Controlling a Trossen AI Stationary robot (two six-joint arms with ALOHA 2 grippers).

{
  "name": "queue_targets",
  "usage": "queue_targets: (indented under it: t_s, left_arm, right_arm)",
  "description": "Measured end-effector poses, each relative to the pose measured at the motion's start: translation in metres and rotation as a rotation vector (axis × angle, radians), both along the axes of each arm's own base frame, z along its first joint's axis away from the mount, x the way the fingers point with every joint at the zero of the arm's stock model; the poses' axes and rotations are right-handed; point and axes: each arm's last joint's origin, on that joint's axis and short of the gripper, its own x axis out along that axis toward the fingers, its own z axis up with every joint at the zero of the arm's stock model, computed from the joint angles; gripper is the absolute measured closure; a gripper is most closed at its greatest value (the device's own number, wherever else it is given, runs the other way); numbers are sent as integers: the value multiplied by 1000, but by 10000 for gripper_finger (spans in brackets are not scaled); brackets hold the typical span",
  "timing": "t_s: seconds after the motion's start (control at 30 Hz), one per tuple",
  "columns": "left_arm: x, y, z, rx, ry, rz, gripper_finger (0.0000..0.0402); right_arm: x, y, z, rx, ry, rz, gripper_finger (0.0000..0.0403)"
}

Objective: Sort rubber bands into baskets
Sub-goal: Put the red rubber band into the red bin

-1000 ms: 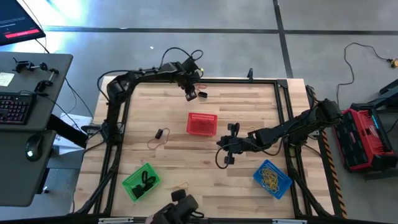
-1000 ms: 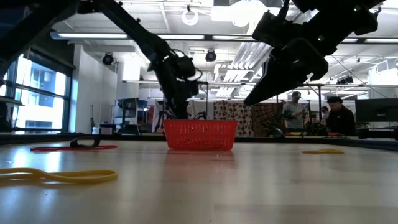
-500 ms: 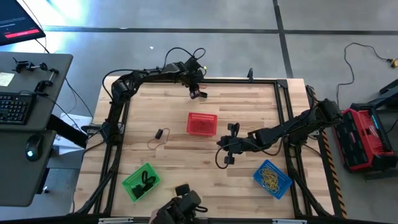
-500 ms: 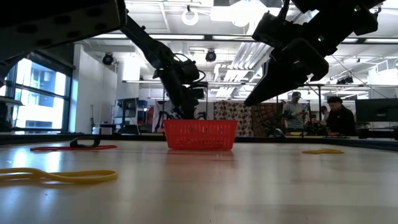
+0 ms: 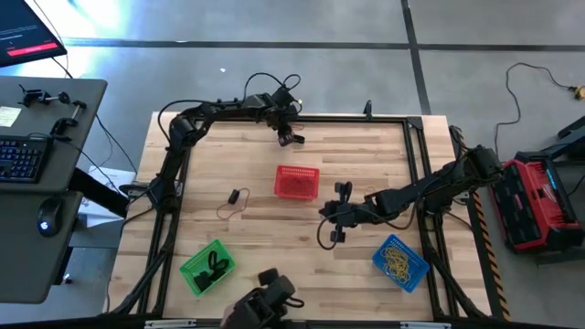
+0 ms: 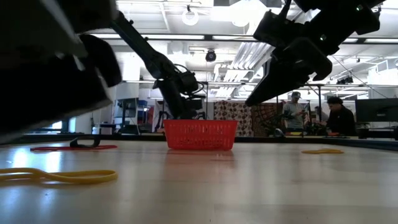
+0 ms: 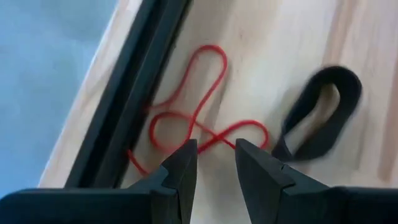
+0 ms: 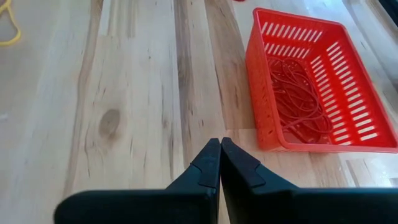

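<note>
2 dark jointed arms (image 5: pixel 219 111) with looping black cables (image 5: pixel 265 80)

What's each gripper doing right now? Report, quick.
Left gripper: fingers open, holding nothing, poised over a red rubber band at the table's far edge.
Right gripper: fingers shut, empty, hanging near the red basket.

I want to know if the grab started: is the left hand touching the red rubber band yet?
Cannot tell. In the left wrist view the left hand has its fingers open over the red rubber band, but its height above it is unclear.
</note>
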Motion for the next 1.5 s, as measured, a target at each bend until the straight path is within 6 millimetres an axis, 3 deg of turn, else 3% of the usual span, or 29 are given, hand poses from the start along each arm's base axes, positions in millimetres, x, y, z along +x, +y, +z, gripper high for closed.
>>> queue_targets:
  t_s: [0.4, 0.67, 0.83, 1.3, 1.5]
  left_arm:
    - [4, 3, -7, 2, -38, -30, 302]
    - [4, 2, -7, 6, -37, -48, 392]
    - [4, 3, -4, 29, 15, -60, 399]
    - [2, 1, 25, 99, 103, -56, 401]
    - [-2, -2, 57, 157, 67, -47, 401]
  right_arm:
    - [0, 0, 0, 1, 2, 3, 403]
    - [0, 0, 0, 1, 3, 3, 403]
    - [0, 0, 0, 2, 3, 3, 403]
    - [-1, 0, -1, 4, 12, -1, 403]
    - [-1, 0, -1, 3, 17, -3, 403]
